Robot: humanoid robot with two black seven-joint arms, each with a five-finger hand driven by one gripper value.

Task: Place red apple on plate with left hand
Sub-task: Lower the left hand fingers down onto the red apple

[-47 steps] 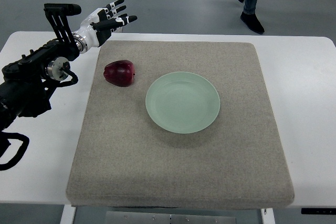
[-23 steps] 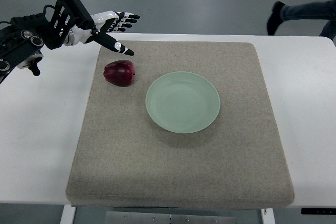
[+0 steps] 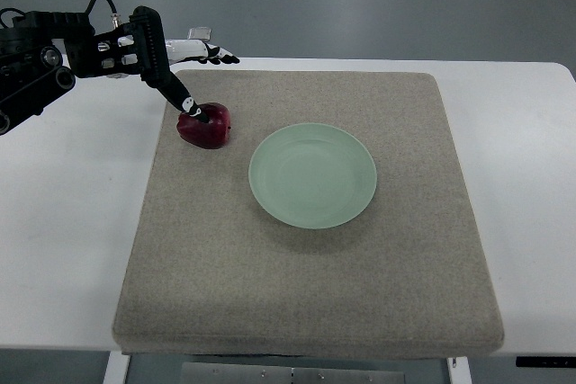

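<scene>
The red apple [image 3: 205, 125] lies on the grey mat [image 3: 306, 312] in the upper left, just left of the empty green plate [image 3: 312, 175], while the left hand [image 3: 184, 65] hovers spread-fingered, one fingertip at its top, nothing gripped, so grasp and transfer remain.

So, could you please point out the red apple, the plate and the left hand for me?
red apple [image 3: 206, 126], top view, its upper side.
plate [image 3: 312, 175], top view, its bare centre.
left hand [image 3: 190, 78], top view, between thumb and fingers.

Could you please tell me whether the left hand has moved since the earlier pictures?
Yes. The left hand has come down toward the red apple, its thumb now at the apple's top; the plate stayed put.
</scene>
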